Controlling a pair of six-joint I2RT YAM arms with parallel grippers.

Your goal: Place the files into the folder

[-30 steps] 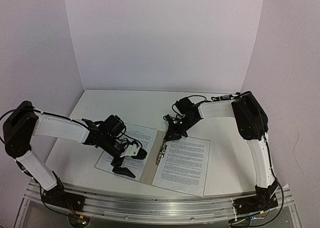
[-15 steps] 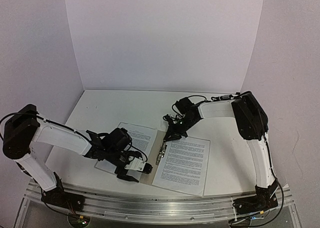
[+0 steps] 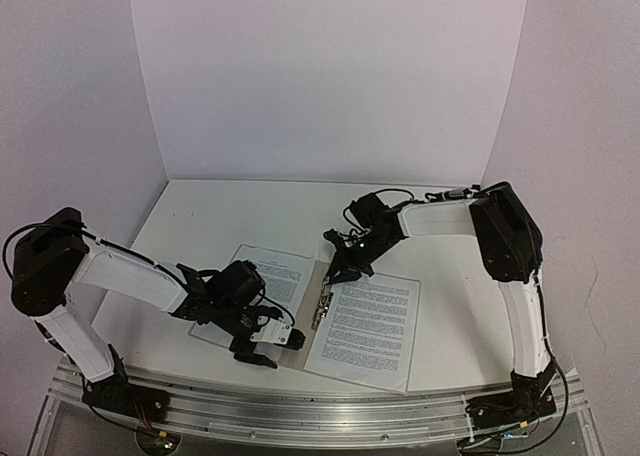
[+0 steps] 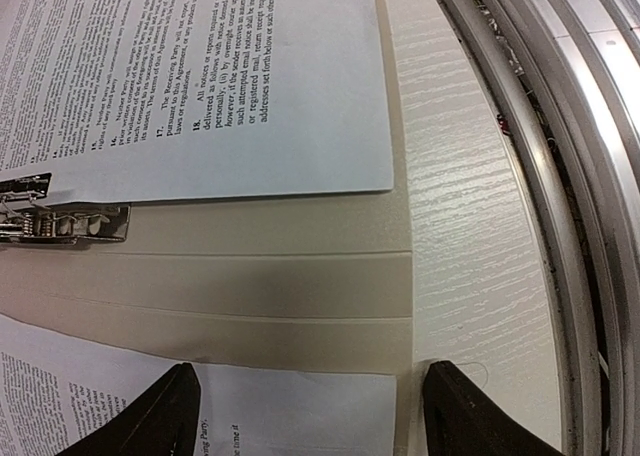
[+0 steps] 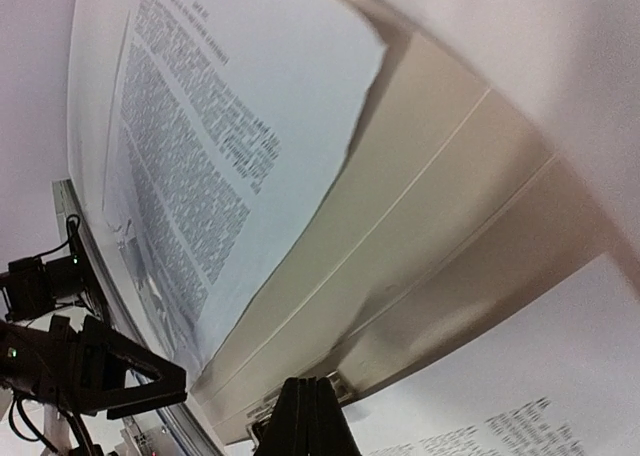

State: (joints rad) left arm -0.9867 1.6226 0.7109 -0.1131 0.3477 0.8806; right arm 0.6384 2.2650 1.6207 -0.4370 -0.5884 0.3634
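Note:
The folder [image 3: 304, 336] lies open and flat, its beige spine [image 4: 250, 286] bare between two files. One file [image 3: 366, 326] lies on the right half beside the metal clip [image 3: 325, 306]. The other file [image 3: 272, 274] lies on the left half, its far corner curled up [image 5: 220, 146]. My left gripper [image 3: 275, 348] is low at the folder's near edge and open. Its fingers [image 4: 150, 421] straddle the near corner of the left file [image 4: 300, 406]. My right gripper [image 3: 342, 272] is shut with nothing in it, its tip [image 5: 312, 421] down by the clip's far end [image 5: 345, 384].
An aluminium rail [image 3: 320, 406] runs along the table's near edge, close behind the left gripper [image 4: 560, 126]. White walls enclose the table at the back and on both sides. Bare white tabletop [image 3: 240, 211] lies beyond the folder.
My left gripper has dropped to the left file's near corner, its jaws narrowing a little. The right arm has just begun to move.

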